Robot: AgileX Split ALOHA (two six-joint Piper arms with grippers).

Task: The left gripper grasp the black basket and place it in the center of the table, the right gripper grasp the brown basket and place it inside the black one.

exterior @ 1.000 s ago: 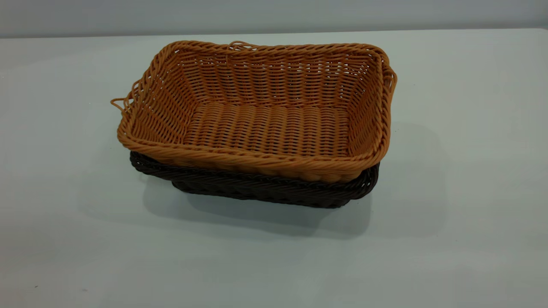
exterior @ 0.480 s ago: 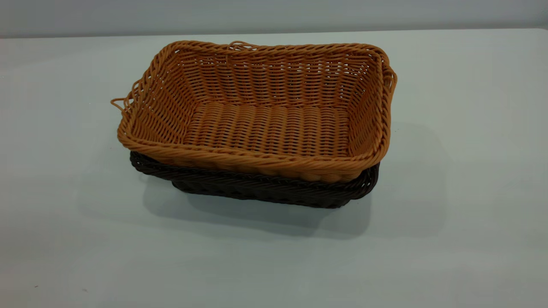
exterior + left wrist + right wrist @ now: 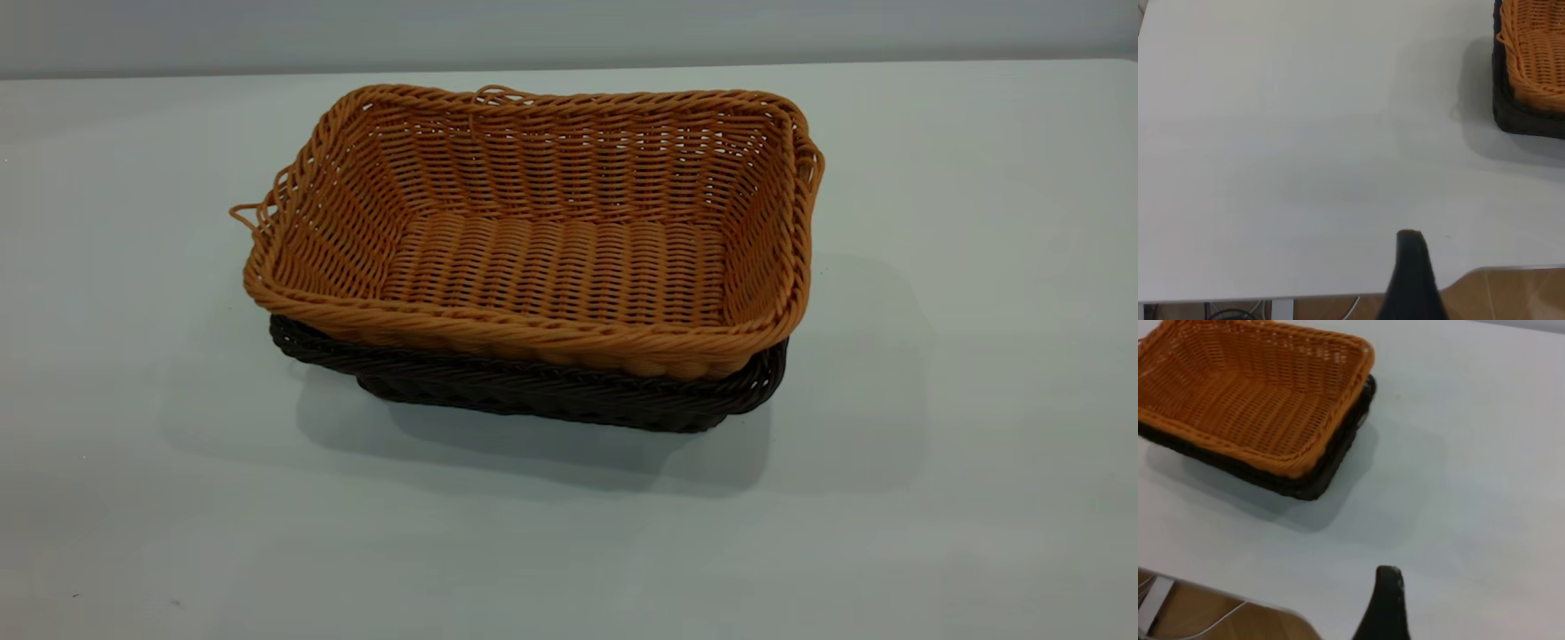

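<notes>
With the brown basket (image 3: 533, 240) nested in the black basket (image 3: 569, 400) mid-frame on the counter (image 3: 978, 444), both claws, grip state untellable, should simply stay clear.

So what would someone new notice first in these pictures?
The orange-tan woven wicker basket sits nested inside the dark brown-black wicker basket, mid-table on the plain white-grey table. Both arms are pulled back near the table's edge, with only a dark tip of the left gripper and right gripper showing.
</notes>
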